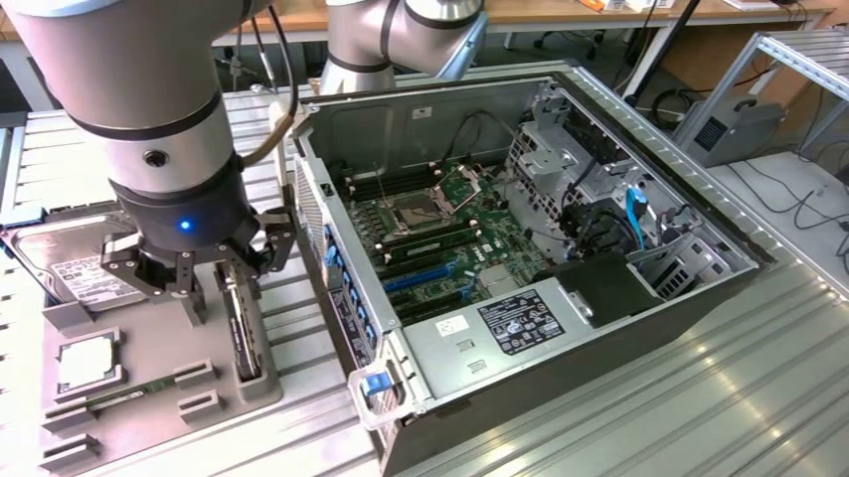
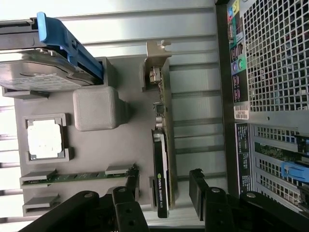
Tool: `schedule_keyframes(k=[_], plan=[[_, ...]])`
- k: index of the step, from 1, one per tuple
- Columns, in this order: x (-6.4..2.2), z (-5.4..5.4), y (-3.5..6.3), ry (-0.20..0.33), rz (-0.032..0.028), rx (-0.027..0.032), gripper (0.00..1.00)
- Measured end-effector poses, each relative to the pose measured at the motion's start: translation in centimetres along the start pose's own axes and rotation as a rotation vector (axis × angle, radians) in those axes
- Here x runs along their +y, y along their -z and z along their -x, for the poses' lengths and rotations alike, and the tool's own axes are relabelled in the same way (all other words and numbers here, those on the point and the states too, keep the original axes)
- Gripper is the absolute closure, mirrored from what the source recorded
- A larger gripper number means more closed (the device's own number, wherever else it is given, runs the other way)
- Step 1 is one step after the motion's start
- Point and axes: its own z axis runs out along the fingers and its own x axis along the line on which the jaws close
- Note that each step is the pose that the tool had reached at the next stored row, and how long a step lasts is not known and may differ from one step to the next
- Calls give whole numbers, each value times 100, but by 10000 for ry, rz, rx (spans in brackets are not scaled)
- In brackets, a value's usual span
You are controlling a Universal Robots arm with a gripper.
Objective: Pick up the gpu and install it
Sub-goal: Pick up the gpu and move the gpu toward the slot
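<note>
Straddling the gpu (image 2: 161, 159) — jaws apart — gripper (image 2: 164, 180) hovers; hard drive (image 2: 38, 72) and memory stick (image 2: 72, 177) alongside.

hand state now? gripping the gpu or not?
Hand: open, holding nothing; one finger on each side of the gpu, gaps visible on both sides.

1. Bright, even light is falling from overhead, and the ribbed metal worktop (image 1: 743, 397) is throwing back pale streaks of glare.
2. The computer case (image 1: 385, 129) is sitting in softer shade inside.
3. In the wrist view the square chip (image 2: 44, 137) is glaring white.
</note>
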Motion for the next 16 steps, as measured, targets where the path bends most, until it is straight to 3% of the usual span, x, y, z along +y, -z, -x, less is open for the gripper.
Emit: schedule_keyframes(k=[7,8,11,13,15,16], plan=[[-6,-3,-128,0,-4,4,46],[-8,-4,-171,0,-3,3,46],[-15,-11,-451,-1,-5,6,46],[51,-18,-542,-6,-5,8,46],[51,-19,-546,-7,-4,8,46],[51,-19,-546,-6,-4,8,61]])
